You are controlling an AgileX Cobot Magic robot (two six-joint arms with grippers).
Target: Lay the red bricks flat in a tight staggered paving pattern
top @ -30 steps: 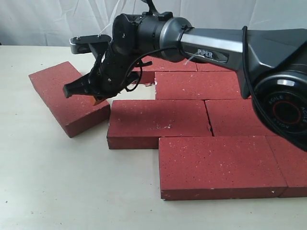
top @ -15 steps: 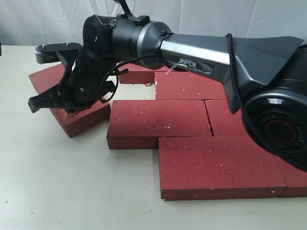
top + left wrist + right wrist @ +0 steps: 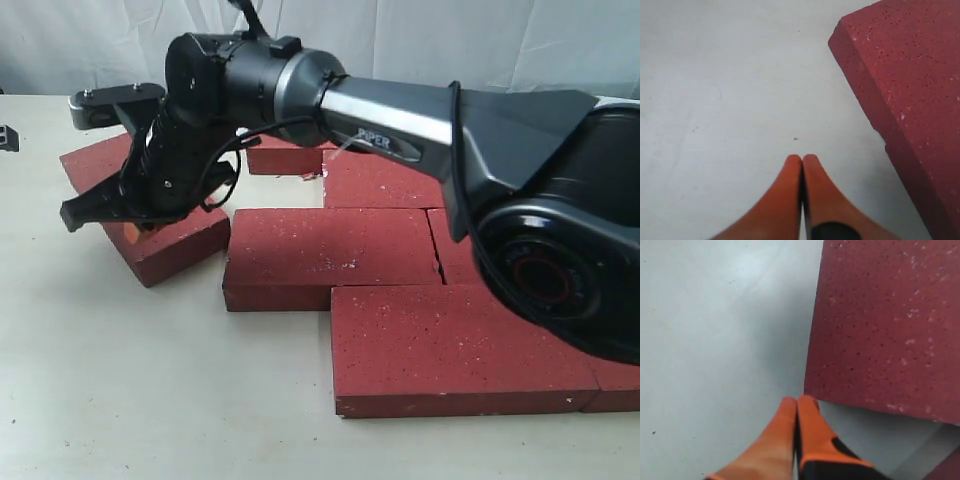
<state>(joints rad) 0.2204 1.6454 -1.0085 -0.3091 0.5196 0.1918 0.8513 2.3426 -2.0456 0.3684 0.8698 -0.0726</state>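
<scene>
Since a second ago: the right arm has swung left across the paving. The right gripper (image 3: 110, 215) still hangs over the skewed brick (image 3: 175, 245), only further left than before. The bricks themselves look unmoved.

Near to far:
- Toward the near edge of the tabletop (image 3: 120, 400): front brick (image 3: 460, 345) lies flat, with another butted against its right end and cut off by the frame.
- Middle row: middle brick (image 3: 330, 255) lies flat, offset leftward from the front brick, so the stagger reads. Its right-hand neighbour sits across a thin dark seam.
- Left side: the skewed brick is flat but turned at an angle. One corner sits just beside the middle brick's left end, square to no row.
- Far row: far bricks (image 3: 410, 178) lie flat, partly behind the arm. A pale pocket of bare tabletop shows between them and the middle row.

Jaws: the right pair is pressed together on nothing, tips at a corner of the skewed brick. The left gripper (image 3: 802, 167) is likewise closed and empty, over bare tabletop beside a red brick (image 3: 910, 90) I can't match to a row.

Judgement: mostly laid. What remains is turning the skewed brick square, pushing it home and closing the pocket.
</scene>
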